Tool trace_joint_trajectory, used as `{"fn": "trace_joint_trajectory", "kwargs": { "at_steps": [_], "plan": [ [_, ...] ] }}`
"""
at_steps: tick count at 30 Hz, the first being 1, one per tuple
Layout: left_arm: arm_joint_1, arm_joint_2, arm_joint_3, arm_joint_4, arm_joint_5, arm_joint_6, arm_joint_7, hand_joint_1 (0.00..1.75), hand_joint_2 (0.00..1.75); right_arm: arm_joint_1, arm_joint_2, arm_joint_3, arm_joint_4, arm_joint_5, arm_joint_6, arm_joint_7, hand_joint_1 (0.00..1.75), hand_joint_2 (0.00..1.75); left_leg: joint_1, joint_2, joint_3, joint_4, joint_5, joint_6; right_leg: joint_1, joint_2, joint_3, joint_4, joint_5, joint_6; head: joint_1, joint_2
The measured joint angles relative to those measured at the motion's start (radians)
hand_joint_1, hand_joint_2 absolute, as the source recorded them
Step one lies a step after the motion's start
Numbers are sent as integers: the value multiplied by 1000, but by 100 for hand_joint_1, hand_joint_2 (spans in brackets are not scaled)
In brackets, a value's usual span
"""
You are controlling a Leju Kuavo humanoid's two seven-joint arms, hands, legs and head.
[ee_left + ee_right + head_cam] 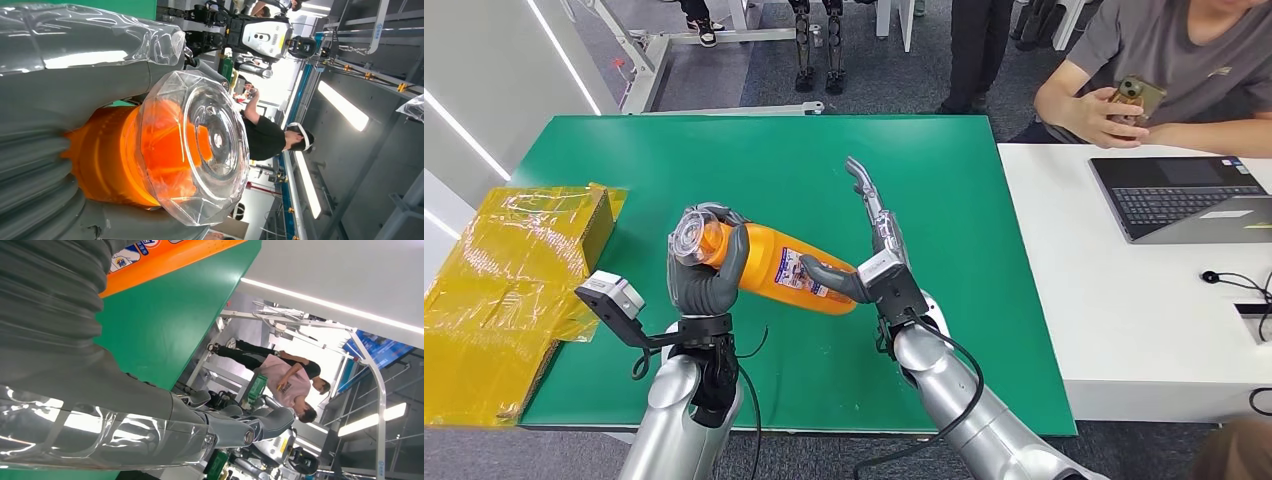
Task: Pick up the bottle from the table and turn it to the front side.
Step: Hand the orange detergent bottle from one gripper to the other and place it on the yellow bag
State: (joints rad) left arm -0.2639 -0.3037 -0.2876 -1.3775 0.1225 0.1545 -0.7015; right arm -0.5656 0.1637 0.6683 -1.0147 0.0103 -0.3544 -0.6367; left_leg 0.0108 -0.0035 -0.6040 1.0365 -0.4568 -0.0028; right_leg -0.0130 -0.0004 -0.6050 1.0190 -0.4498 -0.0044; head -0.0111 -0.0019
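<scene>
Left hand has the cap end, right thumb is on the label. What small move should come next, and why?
Probably move the right hand away and let the left hand carry the bottle: the left hand grips its cap end, and the right hand touches only with its thumb.

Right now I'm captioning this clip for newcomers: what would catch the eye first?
The bright orange bottle stands out first, held tilted above the middle of the green table. The left hand grips its clear-capped end, while the right hand touches its other end with fingers stretched out. Next comes the crinkled yellow wrapped box at the table's left edge.
</scene>
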Motion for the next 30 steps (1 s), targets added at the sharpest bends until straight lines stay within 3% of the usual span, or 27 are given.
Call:
{"fn": "trace_joint_trajectory", "kwargs": {
  "at_steps": [4,8,10,16,30],
  "plan": [
    [11,6,1,-20,-61,56,0,175,175,24,0,-5,-21,27,-40,-14,0,175,0,0,0,0,0,0,0,0,1,0,0,0,0,0],
    [96,81,17,-197,-394,457,-2,175,175,228,-4,-26,-217,153,-191,-56,0,175,1,1,1,-1,-4,-3,1,1,0,0,-4,-2,0,0],
    [128,122,26,-261,-433,564,-1,175,175,316,-8,-26,-293,175,-207,-61,0,175,1,0,1,-2,-5,-4,1,0,0,0,-6,-3,0,0],
    [168,167,29,-354,-436,548,-1,175,175,396,-16,-28,-414,181,-208,-41,0,175,1,-1,1,-2,-5,-4,1,-1,0,0,-7,-3,0,0],
    [174,177,29,-395,-447,545,-1,175,175,414,-31,-30,-483,181,-205,-7,0,175,0,-1,2,-2,-4,-4,1,-1,1,0,-6,-3,0,0]
  ]
}}
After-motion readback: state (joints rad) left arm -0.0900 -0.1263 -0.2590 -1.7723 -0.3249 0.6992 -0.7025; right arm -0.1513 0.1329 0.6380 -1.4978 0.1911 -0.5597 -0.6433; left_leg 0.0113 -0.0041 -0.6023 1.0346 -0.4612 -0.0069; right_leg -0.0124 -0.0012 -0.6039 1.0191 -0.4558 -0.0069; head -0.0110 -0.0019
